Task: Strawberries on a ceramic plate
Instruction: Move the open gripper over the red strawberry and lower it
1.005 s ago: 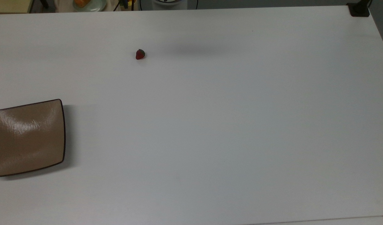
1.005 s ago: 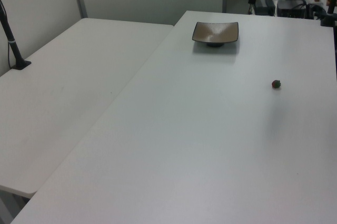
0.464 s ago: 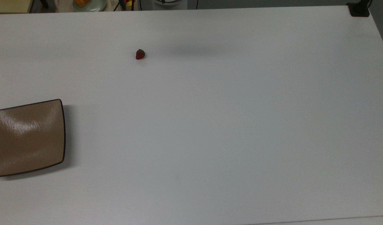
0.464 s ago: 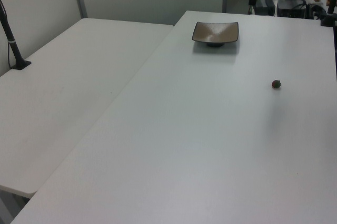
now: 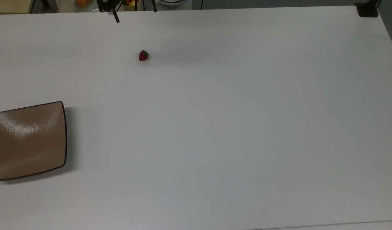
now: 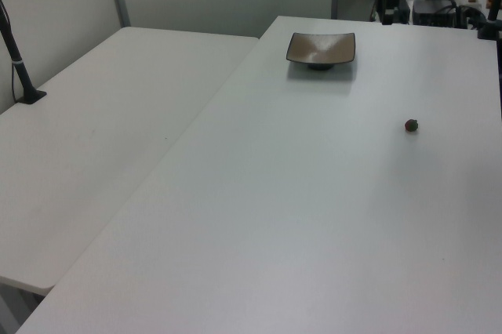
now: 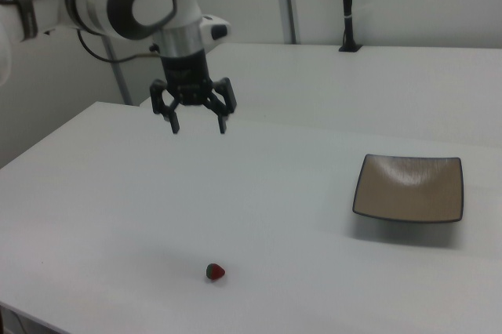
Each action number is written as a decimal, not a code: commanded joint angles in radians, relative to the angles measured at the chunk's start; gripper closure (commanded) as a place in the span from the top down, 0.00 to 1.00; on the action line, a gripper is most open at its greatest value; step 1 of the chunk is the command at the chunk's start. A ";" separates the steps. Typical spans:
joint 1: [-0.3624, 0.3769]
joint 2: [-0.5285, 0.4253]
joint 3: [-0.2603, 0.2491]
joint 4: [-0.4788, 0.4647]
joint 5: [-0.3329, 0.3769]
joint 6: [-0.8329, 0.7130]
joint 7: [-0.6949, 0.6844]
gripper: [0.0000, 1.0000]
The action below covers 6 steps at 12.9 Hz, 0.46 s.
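The gripper (image 7: pixel 198 125) is being held in the air above the white table (image 7: pixel 102 193), fingers pointing down and spread wide apart, nothing between them. In the right view it is hanging at about 12 o'clock from the strawberry (image 7: pixel 215 272), well apart from it. In the top view the gripper (image 5: pixel 134 14) is being seen at the upper edge, its two dark fingers (image 5: pixel 116 17) poking into frame at roughly 12 o'clock from the strawberry (image 5: pixel 143 55).

The strawberry is lying on its side on the bare table (image 5: pixel 215 127). In the top view its long axis is running from about 1 o'clock to 7 o'clock, the dark green cap being turned toward 1 o'clock and the red tip toward 7 o'clock. In the right view the green cap is being shown at 9 o'clock and the red body at 3 o'clock. In the left view the strawberry (image 6: pixel 411 125) is appearing as a small dark red dot; its pointing cannot be told there.

The ceramic plate (image 5: pixel 29 140) is sitting flat on the table, nothing lying on it, cut off by the top view's left edge. It is lying at about 8 o'clock from the strawberry in the top view, well apart. In the right view the ceramic plate (image 7: pixel 408 186) is placed at about 2 o'clock from the strawberry; in the left view the ceramic plate (image 6: pixel 320 47) is at about 11 o'clock from it.
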<state>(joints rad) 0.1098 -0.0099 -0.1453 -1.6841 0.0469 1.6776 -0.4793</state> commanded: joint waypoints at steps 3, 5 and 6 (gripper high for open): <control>-0.071 -0.022 0.000 -0.130 -0.016 0.033 -0.211 1.00; -0.075 -0.025 0.000 -0.187 -0.021 0.048 -0.211 1.00; -0.076 -0.025 0.000 -0.207 -0.038 0.050 -0.211 1.00</control>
<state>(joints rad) 0.0311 -0.0088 -0.1467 -1.7995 0.0461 1.6800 -0.6708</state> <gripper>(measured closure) 0.000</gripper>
